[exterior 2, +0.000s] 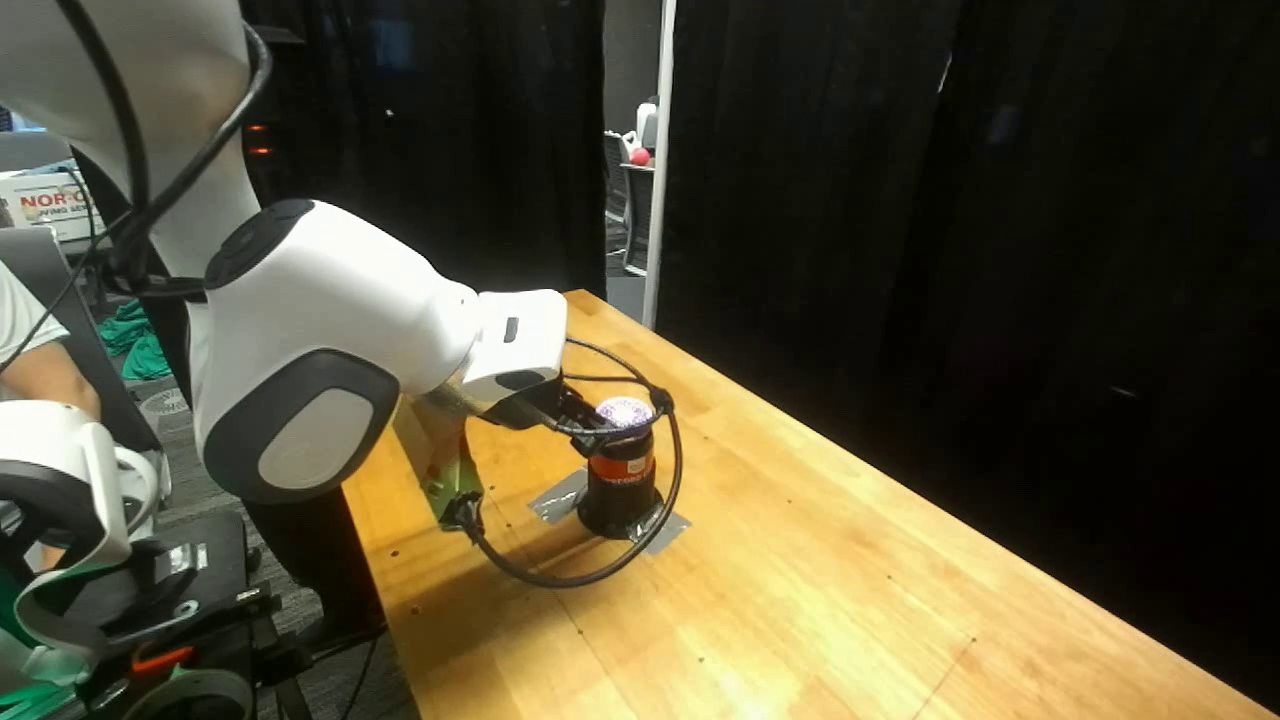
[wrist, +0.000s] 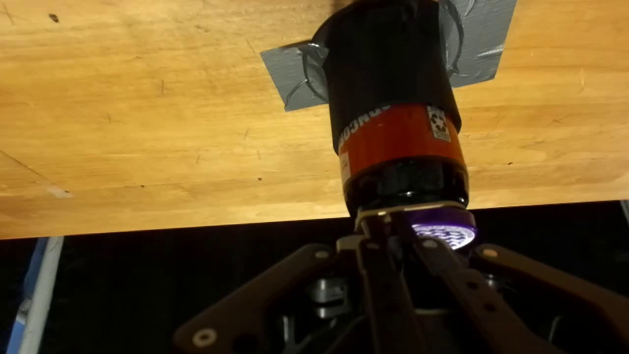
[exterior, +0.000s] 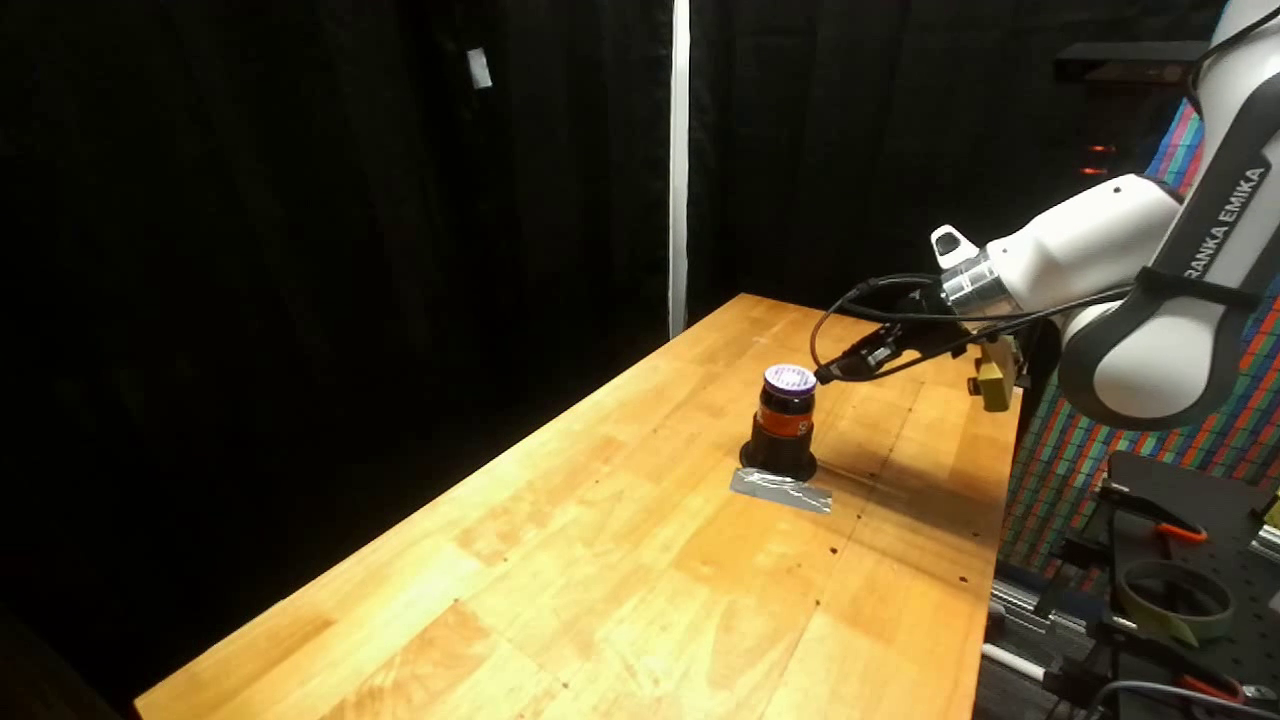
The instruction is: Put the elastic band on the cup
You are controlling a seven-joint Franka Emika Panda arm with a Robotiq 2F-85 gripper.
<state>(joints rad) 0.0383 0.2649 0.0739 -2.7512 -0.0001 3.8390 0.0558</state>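
The cup is a dark jar with an orange-red label, standing upright in a black holder in both exterior views (exterior: 785, 425) (exterior 2: 622, 472). Its purple lid has a white patterned top. In the wrist view the cup (wrist: 400, 132) hangs from the top of the picture, lid down. A thin tan elastic band (wrist: 427, 205) runs from my fingertips across the cup's neck at the lid's edge; its far side is hidden. My gripper (wrist: 388, 226) has its fingers together at the band, beside the lid. In the exterior views the gripper (exterior: 826, 376) is at lid height, touching or nearly touching the cup.
Grey tape (exterior: 782, 490) fixes the holder's base to the wooden table (exterior: 600, 570). A black cable (exterior 2: 600, 578) loops from the wrist around the cup's front. Black curtains (exterior: 300, 250) stand behind the table. A person's arm (exterior 2: 50, 385) shows beyond the robot.
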